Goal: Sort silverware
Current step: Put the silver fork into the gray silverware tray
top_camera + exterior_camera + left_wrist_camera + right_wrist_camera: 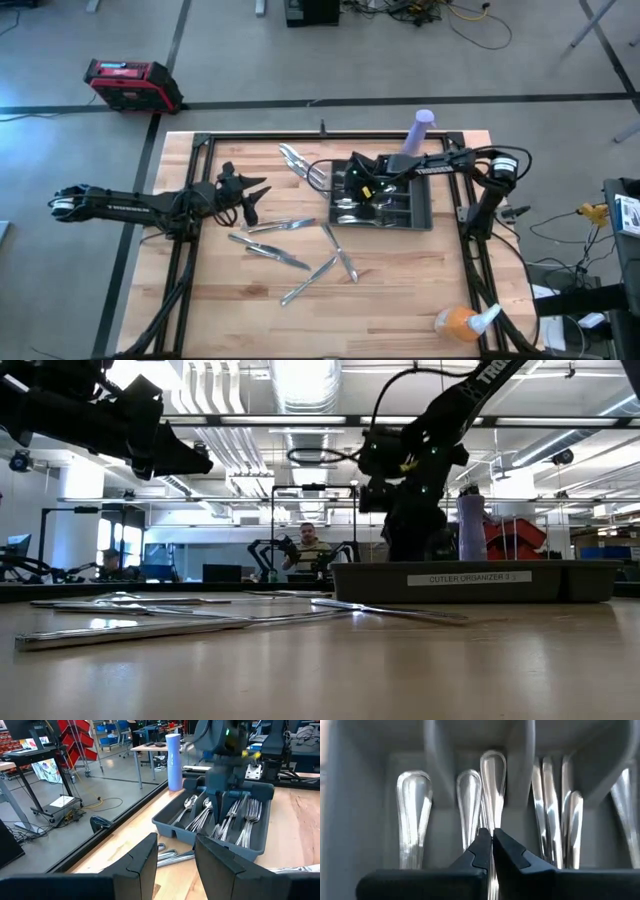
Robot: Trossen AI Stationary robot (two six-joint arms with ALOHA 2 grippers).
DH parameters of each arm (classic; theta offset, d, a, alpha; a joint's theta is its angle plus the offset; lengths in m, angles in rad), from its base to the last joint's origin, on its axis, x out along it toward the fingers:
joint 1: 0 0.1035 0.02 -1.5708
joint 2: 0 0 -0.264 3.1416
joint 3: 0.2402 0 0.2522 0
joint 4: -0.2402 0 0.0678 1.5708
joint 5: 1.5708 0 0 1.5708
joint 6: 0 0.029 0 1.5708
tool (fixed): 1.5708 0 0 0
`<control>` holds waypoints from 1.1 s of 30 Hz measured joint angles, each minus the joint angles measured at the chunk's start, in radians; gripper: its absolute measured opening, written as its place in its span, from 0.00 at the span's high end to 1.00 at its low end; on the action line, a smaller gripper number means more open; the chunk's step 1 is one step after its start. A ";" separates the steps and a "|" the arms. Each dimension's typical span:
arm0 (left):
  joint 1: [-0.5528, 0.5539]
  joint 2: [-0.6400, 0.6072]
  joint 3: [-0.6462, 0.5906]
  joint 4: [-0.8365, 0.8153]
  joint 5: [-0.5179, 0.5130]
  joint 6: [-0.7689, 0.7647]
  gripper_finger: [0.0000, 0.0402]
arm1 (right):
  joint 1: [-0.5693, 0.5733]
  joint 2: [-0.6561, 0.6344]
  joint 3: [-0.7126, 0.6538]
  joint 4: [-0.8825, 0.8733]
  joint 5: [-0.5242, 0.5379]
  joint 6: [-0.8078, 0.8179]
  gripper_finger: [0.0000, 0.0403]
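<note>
Silverware (300, 245) lies scattered on the wooden table (400, 290) toward six o'clock in the high view, several knives and forks crossing one another near the middle of the table, while more pieces already fill the dark grey tray (422, 210) at about one o'clock from the loose pile. Left end effector (250, 192) hovers at nine o'clock of the tray, its fingers apart and holding nothing. Right end effector (491, 845) reaches down into the tray, fingertips pressed nearly together around a slim handle standing among the spoons (413, 795); it appears clamped on that piece of silverware. Farther back, at twelve o'clock, a lavender cylinder (419, 130) stands just beyond the tray. Each piece looks stiff, light and slick, so a pinch across the narrow handle, near its middle, would likely hold best; polished metal lying flat on wood may slide away before the fingers get under it.
</note>
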 joint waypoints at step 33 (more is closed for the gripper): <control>-0.058 0.248 0.247 -0.632 0.201 -0.268 0.71 | 0.115 -0.108 0.069 -0.088 0.008 0.068 1.00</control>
